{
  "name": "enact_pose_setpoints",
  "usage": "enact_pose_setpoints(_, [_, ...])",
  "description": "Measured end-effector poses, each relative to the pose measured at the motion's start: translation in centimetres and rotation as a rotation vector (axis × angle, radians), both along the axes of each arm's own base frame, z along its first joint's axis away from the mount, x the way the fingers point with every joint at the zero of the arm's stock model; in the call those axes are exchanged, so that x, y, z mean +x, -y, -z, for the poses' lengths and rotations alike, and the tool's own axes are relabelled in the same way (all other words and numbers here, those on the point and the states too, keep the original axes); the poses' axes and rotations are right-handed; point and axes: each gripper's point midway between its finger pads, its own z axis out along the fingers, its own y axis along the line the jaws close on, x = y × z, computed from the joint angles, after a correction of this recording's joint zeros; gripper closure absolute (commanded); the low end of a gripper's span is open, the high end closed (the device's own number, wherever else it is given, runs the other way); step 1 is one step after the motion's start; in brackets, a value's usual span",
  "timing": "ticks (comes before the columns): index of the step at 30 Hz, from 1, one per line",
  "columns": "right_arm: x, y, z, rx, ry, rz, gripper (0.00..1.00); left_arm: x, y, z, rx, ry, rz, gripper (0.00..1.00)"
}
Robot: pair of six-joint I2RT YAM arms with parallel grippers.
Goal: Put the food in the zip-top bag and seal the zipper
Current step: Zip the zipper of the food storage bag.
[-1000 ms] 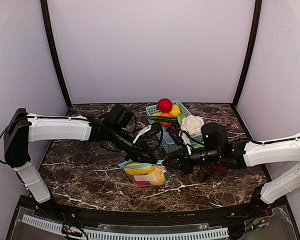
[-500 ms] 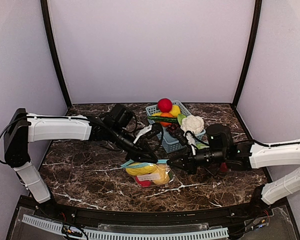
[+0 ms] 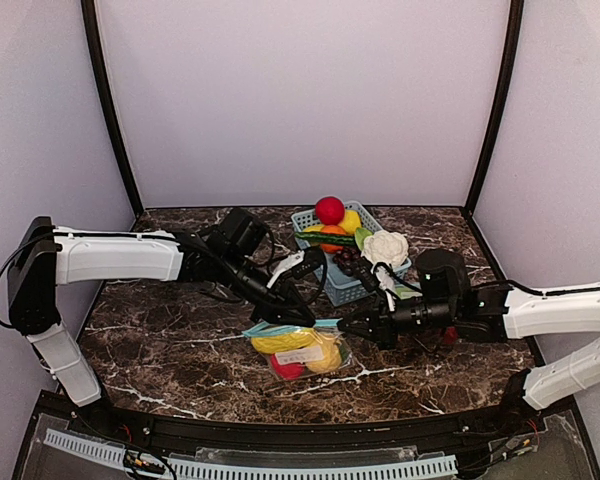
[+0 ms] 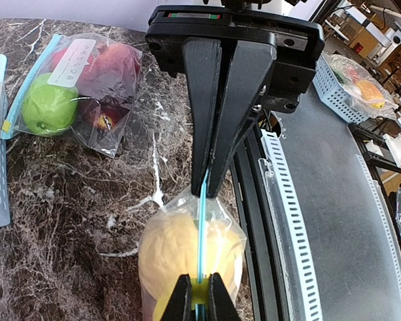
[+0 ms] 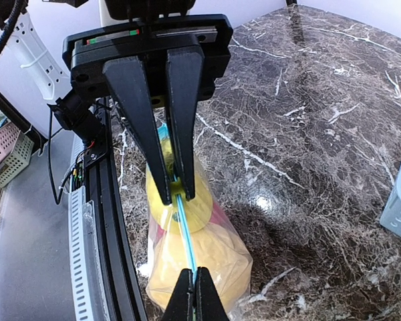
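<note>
The clear zip-top bag hangs from my grippers over the marble near the front, with yellow and red food inside. Its blue zipper runs straight between the two grippers. My left gripper is shut on the zipper right of its middle, above a yellow fruit. My right gripper is shut on the zipper at the right end. In the top view the left gripper and right gripper face each other across the bag's upper edge.
A light-blue basket behind the bag holds a red ball, yellow fruit and a white cauliflower. A second bag with a green apple and red fruit lies under the right arm. The black front rail is close.
My right gripper has slid to the right along the zipper, away from the left gripper. The left arm has held still. The bag shifted slightly right.
</note>
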Motion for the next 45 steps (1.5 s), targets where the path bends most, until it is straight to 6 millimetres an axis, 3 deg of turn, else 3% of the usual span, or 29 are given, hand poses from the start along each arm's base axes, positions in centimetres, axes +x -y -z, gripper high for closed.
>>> enact_pose_setpoints(17, [-0.1, 0.2, -0.1, 0.002, 0.003, 0.003, 1.0, 0.1, -0.2, 0.0, 0.013, 0.031, -0.006, 0.99])
enact_pose_setpoints(22, [-0.9, 0.1, 0.3, -0.001, -0.023, -0.036, 1.0, -1.0, 0.3, 0.3, 0.027, 0.036, 0.012, 0.99])
enact_pose_setpoints(26, [-1.7, -0.1, 1.4, -0.022, -0.073, -0.076, 0.75, -2.8, 0.5, 1.2, 0.059, -0.003, 0.032, 0.99])
enact_pose_setpoints(31, [-2.2, -1.0, 1.3, 0.007, -0.089, -0.114, 0.51, -3.8, -0.1, 2.5, 0.098, -0.054, 0.029, 0.99])
enact_pose_setpoints(34, [-2.5, -1.6, 1.5, 0.023, -0.102, -0.133, 0.47, -4.0, -0.2, 2.6, 0.102, -0.071, 0.031, 0.99])
enact_pose_setpoints(39, [-3.1, -2.6, 2.6, 0.02, -0.125, -0.173, 0.46, -4.2, -0.2, 2.6, 0.1, -0.085, 0.034, 0.99])
enact_pose_setpoints(45, [-3.6, -3.2, 3.4, 0.013, -0.148, -0.197, 0.59, -4.3, -0.2, 2.5, 0.098, -0.089, 0.037, 0.99])
